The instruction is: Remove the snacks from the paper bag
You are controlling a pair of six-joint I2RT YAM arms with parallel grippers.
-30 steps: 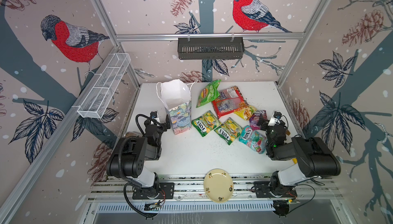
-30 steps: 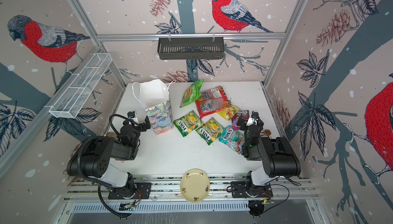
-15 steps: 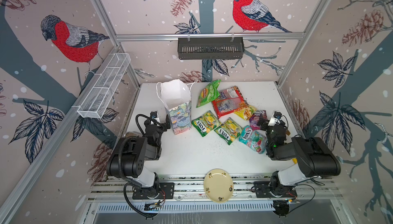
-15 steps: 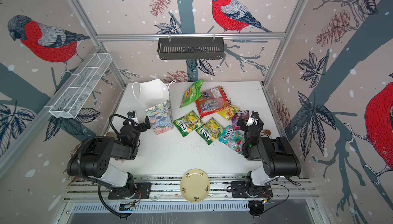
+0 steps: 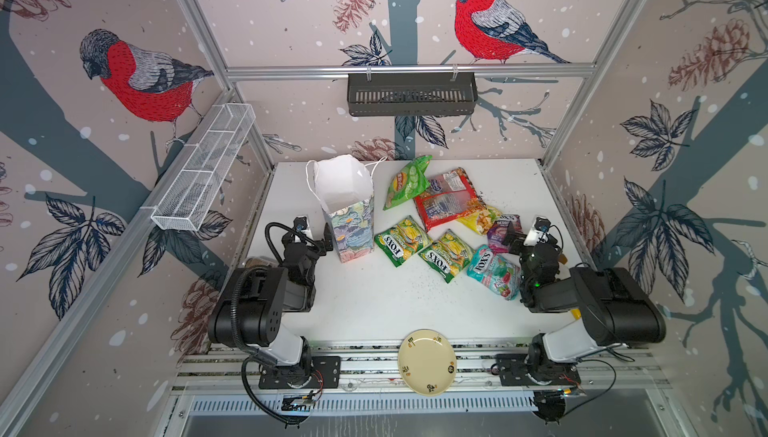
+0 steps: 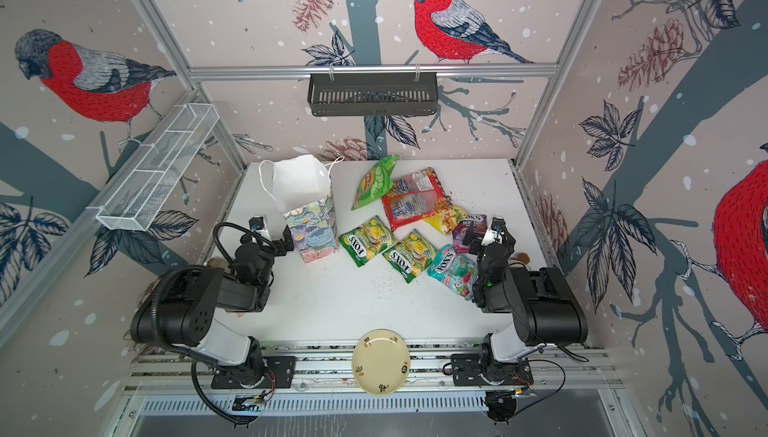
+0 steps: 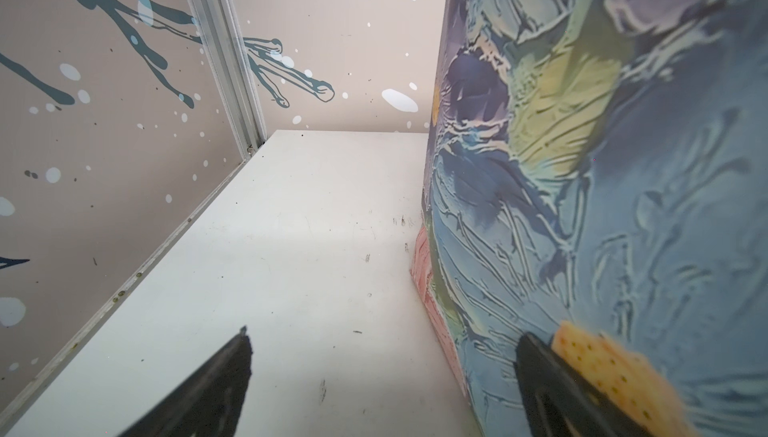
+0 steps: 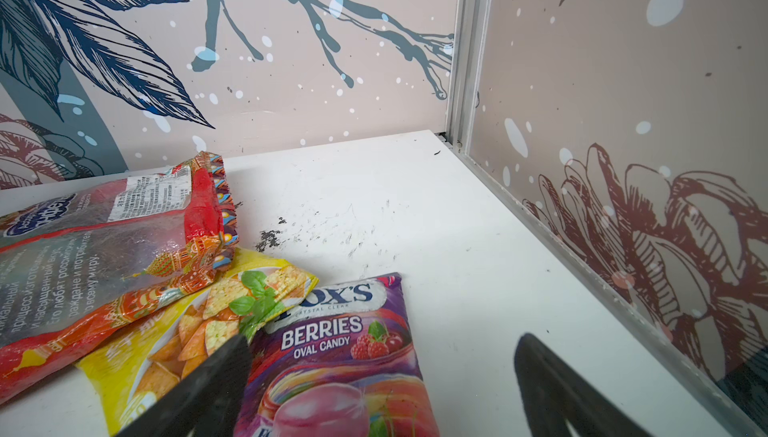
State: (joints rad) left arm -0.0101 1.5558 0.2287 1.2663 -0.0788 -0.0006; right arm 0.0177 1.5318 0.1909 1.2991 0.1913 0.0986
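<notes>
The left arm (image 5: 253, 310) and right arm (image 5: 615, 310) are showing black housings over white lower links. The left pincer (image 7: 384, 334) and right pincer (image 8: 382, 337) are showing tapered black fingers (image 7: 216, 381), and a ribbed hose (image 6: 154, 314) is looping off the left.

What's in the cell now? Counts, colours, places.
bag: 1, floral blue-lilac, upright, back left
FOX'S packets: 2, green, centre, right of bag
cucumber packet: 1, green, back, right of bag
red packet: 1, red, back centre
yellow packet: 1, yellow, partly under red
purple packet: 1, purple, right side
teal packet: 1, teal, in front of purple
plate: 1, cream, front edge
basket: 1, black, hung at back
wire rack: 1, white, hung at left
left end effector: 1, black, open, beside bag
right end effector: 1, black, open, over purple packet
</notes>
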